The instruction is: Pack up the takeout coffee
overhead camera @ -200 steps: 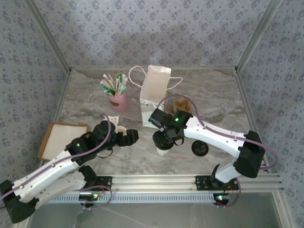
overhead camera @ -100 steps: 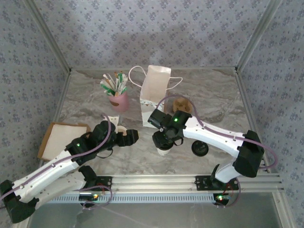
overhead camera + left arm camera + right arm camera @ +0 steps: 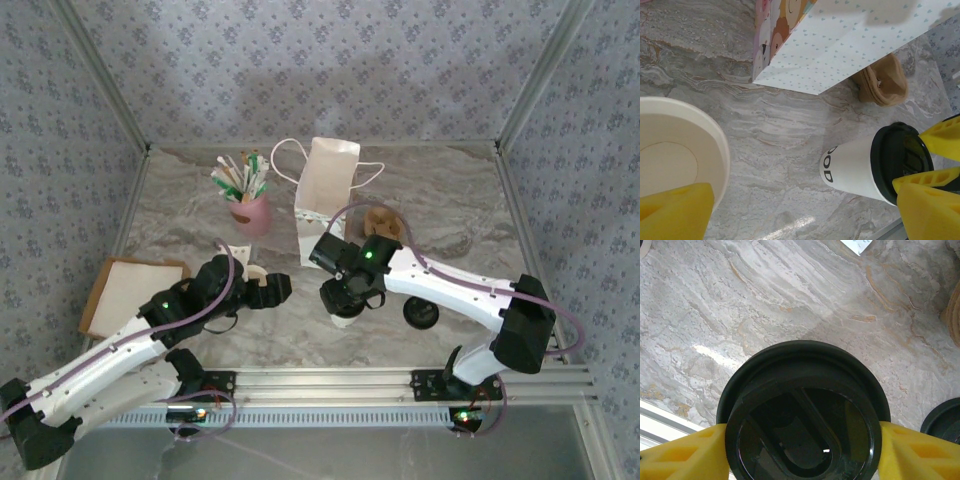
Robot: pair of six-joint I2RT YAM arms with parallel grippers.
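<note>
Marble table (image 3: 470,200): white paper bag (image 3: 325,195) stands upright mid-table. Coffee cup (image 3: 855,165), white with a black lid, sits just in front of the bag. Right gripper (image 3: 802,440): jaws pressed on the cup's lid from both sides. Left gripper (image 3: 805,200): jaws wide, gripping nothing; open white cup (image 3: 675,150) beside one finger. Brown sleeve (image 3: 882,82) lies by the bag. Loose black lid (image 3: 420,313) lies right of the coffee cup.

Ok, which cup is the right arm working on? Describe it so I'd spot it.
Find the white paper bag standing mid-table; in front of it, toward the arms, is a white paper coffee cup with a black plastic lid. It alone is lidded and lettered in black, unlike the plain cream cup to its left, and the right arm's yellow fingers grip its lid.
</note>
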